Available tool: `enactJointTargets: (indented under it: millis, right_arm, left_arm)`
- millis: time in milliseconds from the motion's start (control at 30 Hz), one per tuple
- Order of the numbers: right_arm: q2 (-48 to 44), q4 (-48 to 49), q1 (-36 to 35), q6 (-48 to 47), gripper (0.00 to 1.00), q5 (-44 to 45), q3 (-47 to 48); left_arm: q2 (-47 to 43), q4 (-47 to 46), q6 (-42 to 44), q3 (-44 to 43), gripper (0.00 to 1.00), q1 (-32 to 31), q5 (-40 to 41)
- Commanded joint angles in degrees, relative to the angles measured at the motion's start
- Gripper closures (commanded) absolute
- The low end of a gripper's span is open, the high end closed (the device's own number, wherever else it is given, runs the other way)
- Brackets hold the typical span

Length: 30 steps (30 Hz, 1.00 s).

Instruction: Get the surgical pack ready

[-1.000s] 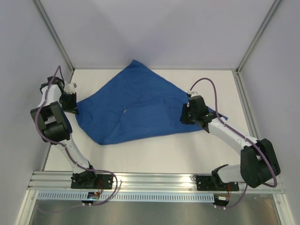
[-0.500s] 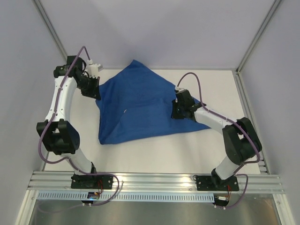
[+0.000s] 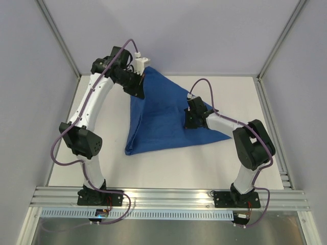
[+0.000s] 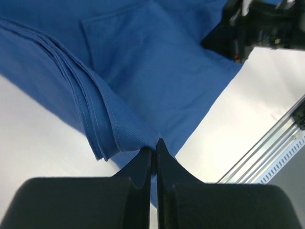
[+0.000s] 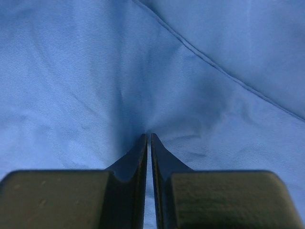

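Royal-blue, matte, folded into a rough triangle: surgical pack [image 3: 163,120], spread on the white surface [image 3: 168,163] around centre, corners toward 12, 4 and 7 o'clock. At 11 o'clock, left tool [image 3: 138,93] clamped shut on the stacked fabric edges, raised above the surface. Just off centre toward 2 o'clock, right tool [image 3: 190,121] pressed down, pinched closed on a pucker of the same cloth.

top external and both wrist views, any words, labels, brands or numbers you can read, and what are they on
No text can be read in any view.
Surgical pack: plain blue fabric, no print or tag showing.
Left arm, right arm: no legible label.
Metal rail: no marking; anything on it is too small to tell.
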State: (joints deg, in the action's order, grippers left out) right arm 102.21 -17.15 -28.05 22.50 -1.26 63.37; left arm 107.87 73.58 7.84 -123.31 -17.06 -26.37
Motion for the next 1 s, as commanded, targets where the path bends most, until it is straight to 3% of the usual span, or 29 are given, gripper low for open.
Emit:
enactJointTargets:
  millis: [0, 167, 467, 800, 967]
  right_arm:
    - [1.4, 3.9, -0.1, 1.9, 0.92, -3.1, 1.2]
    - [2.0, 6.1, 0.0, 5.0, 0.92, -7.4, 0.2]
    - [1.4, 8.2, 1.6, 6.8, 0.94, -10.3, -2.5]
    - [-1.4, 9.8, 2.8, 8.3, 0.94, -13.4, -4.8]
    - [-2.9, 9.2, 3.9, 8.5, 0.93, -13.2, -5.7]
  left_arm:
    - [1.3, -8.9, -5.4, -4.9, 1.0, -4.5, -5.1]
    - [8.0, -20.7, -9.9, -7.7, 1.0, -9.5, -5.8]
    - [21.7, -32.3, -14.0, -8.9, 1.0, -15.4, -3.4]
    - [30.4, -38.9, -15.2, -10.2, 1.0, -16.8, -2.7]
    - [33.5, -37.1, -13.1, -9.9, 0.98, -17.0, -2.5]
